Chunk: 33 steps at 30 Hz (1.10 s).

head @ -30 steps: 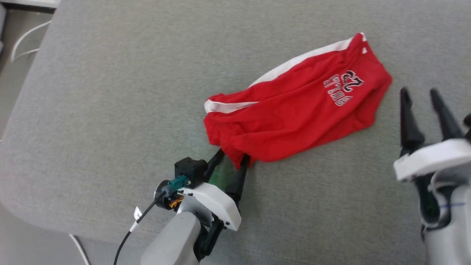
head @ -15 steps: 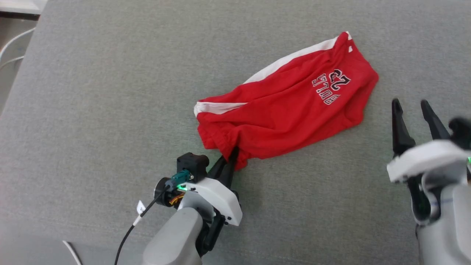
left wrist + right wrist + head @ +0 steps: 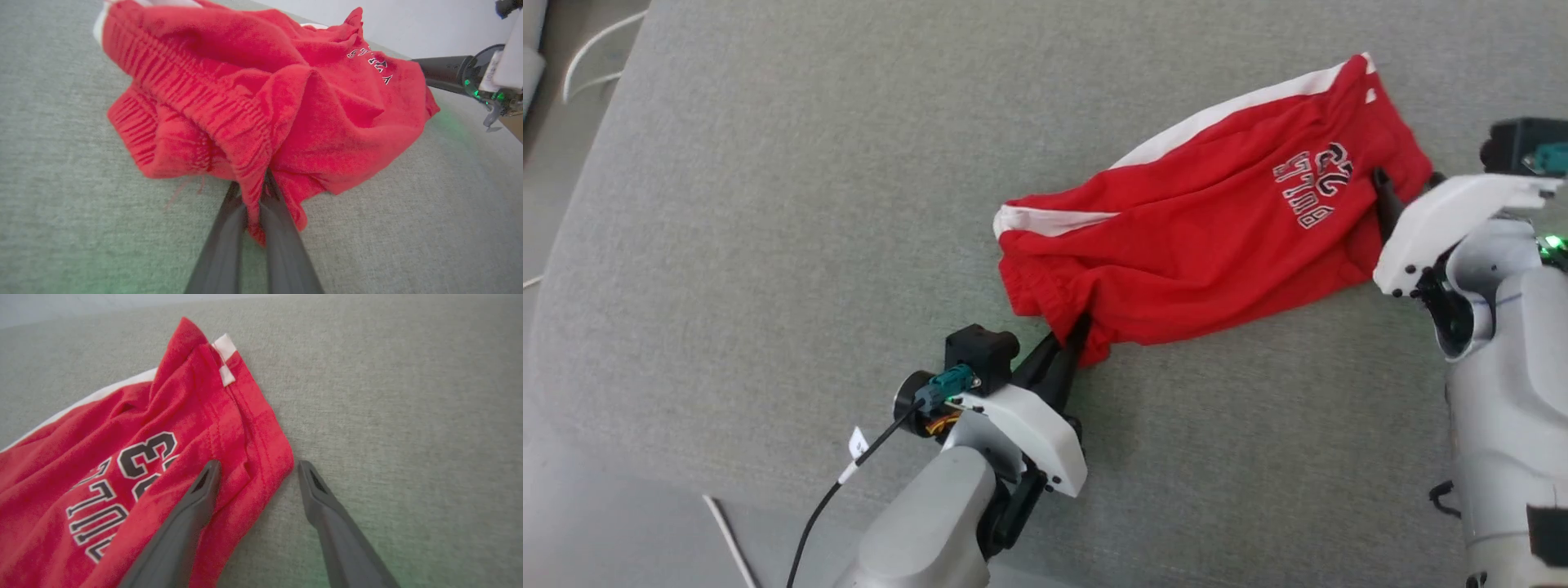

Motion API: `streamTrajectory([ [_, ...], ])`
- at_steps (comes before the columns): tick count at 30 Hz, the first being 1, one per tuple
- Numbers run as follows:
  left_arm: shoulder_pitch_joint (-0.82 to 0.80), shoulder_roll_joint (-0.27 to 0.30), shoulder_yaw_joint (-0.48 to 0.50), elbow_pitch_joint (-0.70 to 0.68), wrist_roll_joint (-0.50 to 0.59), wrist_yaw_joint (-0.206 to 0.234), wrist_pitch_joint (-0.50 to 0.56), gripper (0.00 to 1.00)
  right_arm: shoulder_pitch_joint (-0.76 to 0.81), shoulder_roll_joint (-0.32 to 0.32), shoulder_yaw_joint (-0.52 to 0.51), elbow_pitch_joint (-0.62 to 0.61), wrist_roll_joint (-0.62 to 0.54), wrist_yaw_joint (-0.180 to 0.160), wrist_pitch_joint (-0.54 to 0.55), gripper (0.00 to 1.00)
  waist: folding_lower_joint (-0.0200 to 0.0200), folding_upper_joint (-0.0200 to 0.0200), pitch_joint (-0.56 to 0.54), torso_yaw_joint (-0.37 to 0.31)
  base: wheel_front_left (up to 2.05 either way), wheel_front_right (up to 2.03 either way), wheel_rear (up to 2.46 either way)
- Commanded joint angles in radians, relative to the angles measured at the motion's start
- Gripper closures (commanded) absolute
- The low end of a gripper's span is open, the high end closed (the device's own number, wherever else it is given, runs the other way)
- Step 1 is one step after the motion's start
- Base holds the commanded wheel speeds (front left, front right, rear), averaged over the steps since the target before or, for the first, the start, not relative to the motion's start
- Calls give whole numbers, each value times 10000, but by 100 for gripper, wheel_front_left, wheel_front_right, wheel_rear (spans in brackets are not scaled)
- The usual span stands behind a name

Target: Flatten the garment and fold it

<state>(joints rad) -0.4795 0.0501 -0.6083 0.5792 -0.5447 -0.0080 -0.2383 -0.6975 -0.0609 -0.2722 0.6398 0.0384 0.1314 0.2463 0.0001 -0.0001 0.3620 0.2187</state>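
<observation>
Right tool (image 3: 258, 465) reached garment (image 3: 1192, 245) edge; grey fabric surface (image 3: 768, 245)

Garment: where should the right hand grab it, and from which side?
Grip the garment by its hem corner beside the printed number, coming in from the grey surface side. That edge lies flat and free, the open right hand straddles it, and the left hand pinches the opposite waistband end.
</observation>
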Motion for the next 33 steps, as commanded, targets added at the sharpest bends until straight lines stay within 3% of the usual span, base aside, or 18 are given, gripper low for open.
streamTrajectory([
  [1,-150,1,-70,-4,-62,25,-23,100,-218,-29,-31,210,-189,-7,285,0,-1,1,145,165,0,0,0],
  [3,-199,1,-142,1,-117,57,-50,100,-392,-84,39,522,-525,-7,939,0,-1,1,179,206,0,0,0],
  [4,-214,1,-171,9,-143,69,-65,100,-442,-113,103,629,-664,-7,1275,52,-1,1,183,214,0,0,0],
  [6,-234,1,-218,34,-180,87,-93,100,-478,-176,204,681,-872,-7,1761,80,-1,1,157,204,0,0,0],
  [7,-232,1,-244,55,-195,77,-107,100,-458,-177,198,629,-872,-7,1844,100,-1,1,104,195,0,0,0],
  [15,0,200,-341,233,-304,-303,-131,100,780,-340,506,-866,-141,-7,1024,100,-1,1,-636,-66,0,0,0],
  [20,324,644,-502,-87,-491,-682,208,100,2631,-194,642,-3004,679,-7,816,100,-1,1,-1237,-347,0,0,0],
  [27,821,1382,-820,-1026,-603,-871,985,100,5454,84,141,-5955,1192,-7,1250,100,-1,1,-1684,-742,0,0,0],
  [33,1322,1908,-1000,-1652,-887,-905,1917,100,6811,103,227,-5895,2393,-7,1236,100,-1,1,-1728,-1098,0,0,0],
])
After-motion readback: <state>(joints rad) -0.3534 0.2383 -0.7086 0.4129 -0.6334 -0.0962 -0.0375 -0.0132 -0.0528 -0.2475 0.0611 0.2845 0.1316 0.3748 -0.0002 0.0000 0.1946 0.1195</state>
